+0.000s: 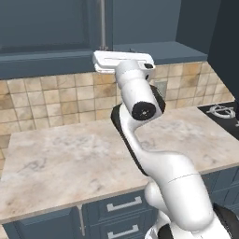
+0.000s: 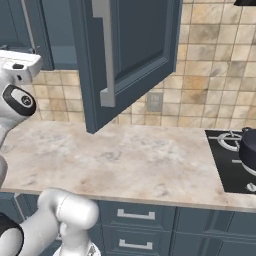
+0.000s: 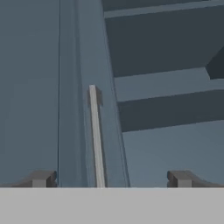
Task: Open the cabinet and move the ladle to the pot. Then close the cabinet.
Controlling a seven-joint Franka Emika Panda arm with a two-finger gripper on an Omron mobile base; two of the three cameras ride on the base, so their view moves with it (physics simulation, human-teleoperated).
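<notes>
Blue-grey cabinet (image 2: 135,45) right door open; jaws (image 3: 109,179) wide, empty, straddling left door's silver handle (image 3: 96,140).

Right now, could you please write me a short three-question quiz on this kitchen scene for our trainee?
1. True or false: the right door of the wall cabinet is swung open over the counter.
2. The gripper is: A) shut on the handle, B) open with the left door's handle between its fingertips, C) holding a ladle.
3. Fill in: the pot stands on the ____ at the counter's right end.

Key: 1 true. 2 B: in the hand view the silver bar rises between the two spread fingertips, nearer the left one; whether it is touched cannot be told. 3 stove.
</notes>
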